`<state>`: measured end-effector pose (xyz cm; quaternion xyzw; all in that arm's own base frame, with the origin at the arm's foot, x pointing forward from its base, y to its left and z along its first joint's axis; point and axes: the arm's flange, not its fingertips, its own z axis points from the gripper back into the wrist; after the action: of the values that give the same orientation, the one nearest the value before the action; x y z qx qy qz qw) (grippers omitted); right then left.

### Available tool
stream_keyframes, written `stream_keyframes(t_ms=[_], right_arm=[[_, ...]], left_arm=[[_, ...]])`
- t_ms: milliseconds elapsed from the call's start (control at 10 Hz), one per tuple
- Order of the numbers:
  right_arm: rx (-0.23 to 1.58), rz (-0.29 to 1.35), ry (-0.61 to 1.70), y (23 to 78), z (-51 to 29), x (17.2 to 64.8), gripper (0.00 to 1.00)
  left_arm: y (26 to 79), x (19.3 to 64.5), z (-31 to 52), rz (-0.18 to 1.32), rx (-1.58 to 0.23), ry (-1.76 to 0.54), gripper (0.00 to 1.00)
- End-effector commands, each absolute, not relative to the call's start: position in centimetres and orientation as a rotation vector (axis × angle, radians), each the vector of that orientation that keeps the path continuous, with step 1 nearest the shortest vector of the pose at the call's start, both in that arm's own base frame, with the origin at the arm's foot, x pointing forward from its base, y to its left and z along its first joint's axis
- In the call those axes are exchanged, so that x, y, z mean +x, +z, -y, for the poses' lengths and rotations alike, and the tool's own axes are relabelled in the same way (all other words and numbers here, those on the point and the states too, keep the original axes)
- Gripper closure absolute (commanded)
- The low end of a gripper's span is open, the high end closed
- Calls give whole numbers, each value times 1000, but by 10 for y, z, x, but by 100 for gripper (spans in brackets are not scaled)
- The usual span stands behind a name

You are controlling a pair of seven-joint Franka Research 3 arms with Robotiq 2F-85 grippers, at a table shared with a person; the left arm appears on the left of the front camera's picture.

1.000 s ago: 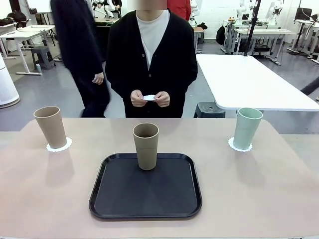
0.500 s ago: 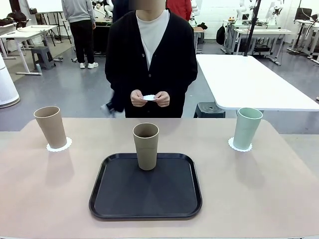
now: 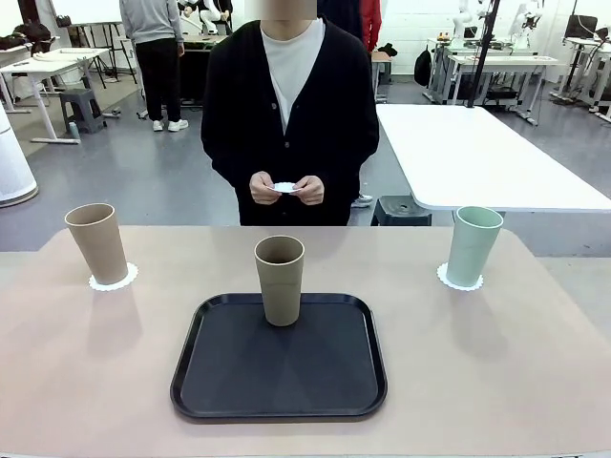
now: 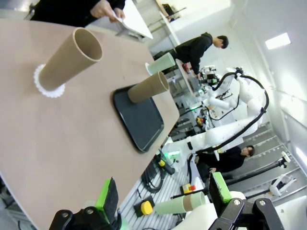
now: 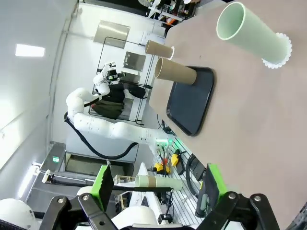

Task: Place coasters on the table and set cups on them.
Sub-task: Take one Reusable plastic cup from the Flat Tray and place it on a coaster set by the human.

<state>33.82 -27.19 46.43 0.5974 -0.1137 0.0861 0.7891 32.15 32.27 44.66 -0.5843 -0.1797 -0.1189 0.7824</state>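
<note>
Nearest the robot's side, the left gripper (image 4: 163, 203) hangs over the near edge of the table (image 3: 496, 382), its two fingers spread wide apart with nothing between them. The right gripper (image 5: 156, 189) is likewise spread wide and empty, well apart from every cup.

On the near middle of the table lies a black tray (image 3: 286, 377) with rounded corners. The middle tan cup (image 3: 280, 280) stands upright on the tray's far part, just inside its far rim, with no disc under it.

Farther back and to the left, the left tan cup (image 3: 96, 243) stands upright on the left coaster (image 3: 115, 281), whose scalloped white edge shows around the base. Across from it on the right, at about the same depth, the mint cup (image 3: 474, 245) stands upright on the right coaster (image 3: 446, 278). Both are well apart from the tray.

Beyond the table's far edge stands a person (image 3: 291, 114) in a black cardigan over a white top. Their hands (image 3: 264, 188) are held together at waist height above the table's far edge, pinching the third coaster (image 3: 285, 187) between them.

Behind, to the right, is a white table (image 3: 477, 153) with a dark stool (image 3: 396, 211) beside it
</note>
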Motion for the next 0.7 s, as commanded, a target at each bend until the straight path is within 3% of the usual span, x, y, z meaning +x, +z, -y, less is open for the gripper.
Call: stream_keyframes(t_ms=[0, 600], right_arm=[[1289, 243, 177, 464, 273, 337, 0], [1289, 243, 177, 464, 273, 337, 0]], left_arm=[[449, 319, -322, 390, -1263, -258, 0], [449, 319, -322, 390, -1263, -258, 0]])
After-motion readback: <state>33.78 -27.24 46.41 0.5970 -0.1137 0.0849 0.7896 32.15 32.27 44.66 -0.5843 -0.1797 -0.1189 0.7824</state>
